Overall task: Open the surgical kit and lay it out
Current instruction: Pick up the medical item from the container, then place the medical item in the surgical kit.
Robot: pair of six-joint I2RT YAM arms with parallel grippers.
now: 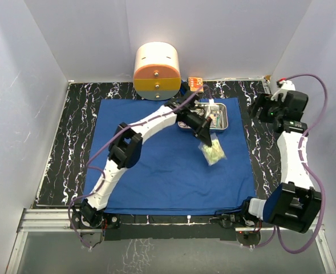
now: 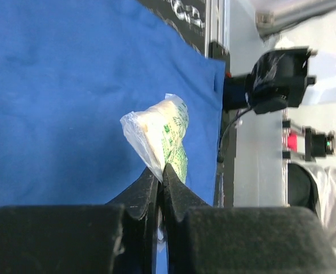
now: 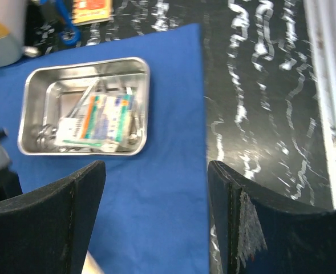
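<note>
**Two white-and-black arms, purple cabling**

White-and-black L arm: glossy white tube links w/ chunky black joint housings btwn them. A thin purple cable loops alongside it. White-and-black R arm: same build, w/ boxy black motor blocks and a longer purple cable arcing outside it. Small black bases at the near desk edge.

Matte black L end effector: two fingers tapering to wedge tips, on a wide black block w/ a rough finish. Black R end effector: broad, flat, square-edged fingers. One finger has a scuffed grey patch.
</note>
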